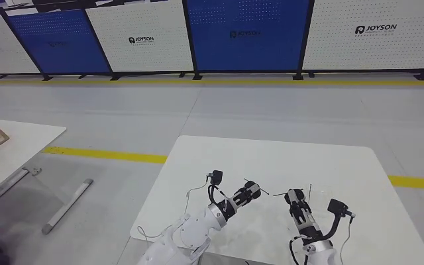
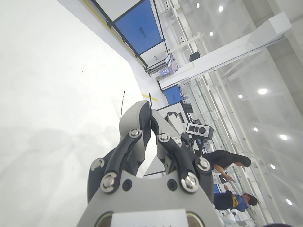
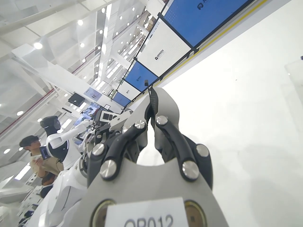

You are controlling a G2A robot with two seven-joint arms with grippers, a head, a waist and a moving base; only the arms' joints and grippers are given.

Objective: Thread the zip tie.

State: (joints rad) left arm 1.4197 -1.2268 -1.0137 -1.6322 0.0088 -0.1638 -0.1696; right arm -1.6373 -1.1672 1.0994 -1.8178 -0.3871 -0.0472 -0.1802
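**Holding black strips in both grippers, threading not yet done**

Judging by the pictures, the task is sitting at an early stage. The picking-up looks done and the threading itself is left.

The right gripper [image 3: 151, 94] is pressing its jaws together on the zip tie [image 3: 147, 85]. Its thin black strap is poking out past the tips toward the upper middle of the right wrist view and ending in a small square head [image 3: 146, 81]. Nothing is passing through that head.

The left gripper [image 2: 150, 109] is likewise clamping its jaws on a narrow black strip [image 2: 149, 99]. A short pointed end of it is sticking out just above the tips, near the centre of the left wrist view. Just left of it, a thin black strand [image 2: 122, 106] with a tiny block on top is rising against the white tabletop [image 2: 47, 72]. Whether strip and strand belong to the same tie is not possible to tell.

In the top view both grippers are sitting over the tabletop at the lower centre of the frame, near each other but apart, with hair-thin black lines showing at their tips.

The remaining work is probably bringing the two together, lining the pointed end up with the slot in the head, and pushing it through.

The tie is looking slim and black. It is running nearly straight where it is free, so it is likely stiff enough to aim, yet apt to flex if it meets the head off-centre.
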